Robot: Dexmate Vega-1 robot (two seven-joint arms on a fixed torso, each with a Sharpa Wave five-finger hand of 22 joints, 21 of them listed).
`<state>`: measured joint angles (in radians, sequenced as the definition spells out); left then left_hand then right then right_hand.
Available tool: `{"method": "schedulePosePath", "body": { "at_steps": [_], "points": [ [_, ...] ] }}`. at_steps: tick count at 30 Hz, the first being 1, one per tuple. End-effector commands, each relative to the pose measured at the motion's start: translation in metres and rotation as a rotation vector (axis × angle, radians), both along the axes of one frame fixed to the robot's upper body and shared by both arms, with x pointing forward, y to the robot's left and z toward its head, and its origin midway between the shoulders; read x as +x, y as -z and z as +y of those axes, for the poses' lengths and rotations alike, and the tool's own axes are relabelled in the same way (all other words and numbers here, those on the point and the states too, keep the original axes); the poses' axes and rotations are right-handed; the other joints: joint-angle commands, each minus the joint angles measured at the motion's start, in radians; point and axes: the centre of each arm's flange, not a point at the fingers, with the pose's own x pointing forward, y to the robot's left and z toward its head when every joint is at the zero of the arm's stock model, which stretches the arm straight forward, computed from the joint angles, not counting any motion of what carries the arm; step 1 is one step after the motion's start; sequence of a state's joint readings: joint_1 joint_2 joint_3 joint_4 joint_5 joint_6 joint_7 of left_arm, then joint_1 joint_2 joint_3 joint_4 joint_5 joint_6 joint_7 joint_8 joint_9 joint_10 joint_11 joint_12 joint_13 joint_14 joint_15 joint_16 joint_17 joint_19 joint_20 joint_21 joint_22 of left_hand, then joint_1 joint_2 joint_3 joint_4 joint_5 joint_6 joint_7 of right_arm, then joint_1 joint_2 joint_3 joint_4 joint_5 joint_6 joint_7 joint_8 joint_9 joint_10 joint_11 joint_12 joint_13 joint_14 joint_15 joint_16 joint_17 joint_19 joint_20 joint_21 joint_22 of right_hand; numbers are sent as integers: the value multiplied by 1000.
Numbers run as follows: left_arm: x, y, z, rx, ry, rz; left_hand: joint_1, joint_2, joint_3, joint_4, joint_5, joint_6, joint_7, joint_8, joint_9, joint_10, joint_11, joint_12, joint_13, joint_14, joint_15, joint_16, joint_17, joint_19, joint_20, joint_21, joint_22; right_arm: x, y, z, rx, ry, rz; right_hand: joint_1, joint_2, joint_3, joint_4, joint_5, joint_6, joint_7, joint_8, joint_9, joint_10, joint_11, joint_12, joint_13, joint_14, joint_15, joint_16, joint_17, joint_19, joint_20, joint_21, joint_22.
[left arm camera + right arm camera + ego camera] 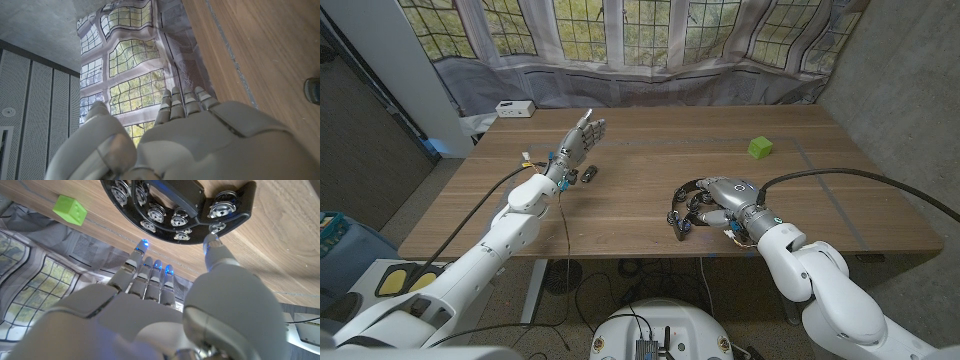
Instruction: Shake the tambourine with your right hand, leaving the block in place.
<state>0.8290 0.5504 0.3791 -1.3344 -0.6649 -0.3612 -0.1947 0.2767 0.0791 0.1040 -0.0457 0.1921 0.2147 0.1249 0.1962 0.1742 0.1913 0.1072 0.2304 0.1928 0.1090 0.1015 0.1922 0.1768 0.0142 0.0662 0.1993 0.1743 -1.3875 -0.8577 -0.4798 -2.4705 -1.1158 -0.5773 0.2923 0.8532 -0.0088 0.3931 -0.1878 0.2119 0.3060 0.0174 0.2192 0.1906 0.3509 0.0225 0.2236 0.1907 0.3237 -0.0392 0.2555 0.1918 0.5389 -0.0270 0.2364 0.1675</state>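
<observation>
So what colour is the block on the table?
Bright green block, clearest in the right wrist view.

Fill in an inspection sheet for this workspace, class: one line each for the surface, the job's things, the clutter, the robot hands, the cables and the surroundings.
Surface: wooden table, bare wood across the middle.
Job's things: black tambourine near the front edge on the robot's right; green block further back, apart from it.
Clutter: small dark object by the left arm; white box at the back left corner.
Robot hands: left robot hand raised, fingers apart, holding nothing; right robot hand over the tambourine, thumb tip at its rim, grip not clear.
Cables: black cable running to the right arm.
Surroundings: printed window backdrop behind the table.
</observation>
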Motion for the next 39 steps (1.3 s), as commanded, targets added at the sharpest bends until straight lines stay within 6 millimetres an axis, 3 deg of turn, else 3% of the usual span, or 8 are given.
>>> {"method": "schedulePosePath", "body": {
  "at_steps": [1,12,24,39],
  "points": [
    [-4,1,3,0,-5,0,7,2,3,-9,-3,5,0,3,5,9,-2,-1,5,8,3,0,3,-5,6,-2,4,8,0,4,-38,-12,55,44,-1,21,2,12,22,0,7,2,21,1,-5,2,21,-3,0,5,37,-5,6,2],
    [-6,-1,6,3,-5,-11,8,4,4,-10,-3,8,-1,3,5,9,-1,-2,5,9,4,0,3,-5,7,-2,4,15,2,12,-70,1,42,76,4,38,17,13,70,4,16,2,74,1,2,3,90,-9,18,16,100,-19,13,4],
    [-4,-5,3,4,1,-18,8,4,5,-12,-4,11,-3,2,6,8,-2,-4,5,9,7,-1,3,-9,12,-3,4,23,4,9,-74,19,42,50,-4,27,37,5,135,2,32,2,129,8,11,5,121,-4,27,29,128,-16,10,3],
    [0,0,2,6,2,-7,9,5,6,-13,-4,12,-1,0,6,8,2,-5,5,8,6,-2,3,-9,12,-3,4,34,13,6,-73,64,92,73,-6,29,25,4,150,-1,31,2,145,3,9,5,139,-12,33,33,153,-23,11,3]
  ]
}}
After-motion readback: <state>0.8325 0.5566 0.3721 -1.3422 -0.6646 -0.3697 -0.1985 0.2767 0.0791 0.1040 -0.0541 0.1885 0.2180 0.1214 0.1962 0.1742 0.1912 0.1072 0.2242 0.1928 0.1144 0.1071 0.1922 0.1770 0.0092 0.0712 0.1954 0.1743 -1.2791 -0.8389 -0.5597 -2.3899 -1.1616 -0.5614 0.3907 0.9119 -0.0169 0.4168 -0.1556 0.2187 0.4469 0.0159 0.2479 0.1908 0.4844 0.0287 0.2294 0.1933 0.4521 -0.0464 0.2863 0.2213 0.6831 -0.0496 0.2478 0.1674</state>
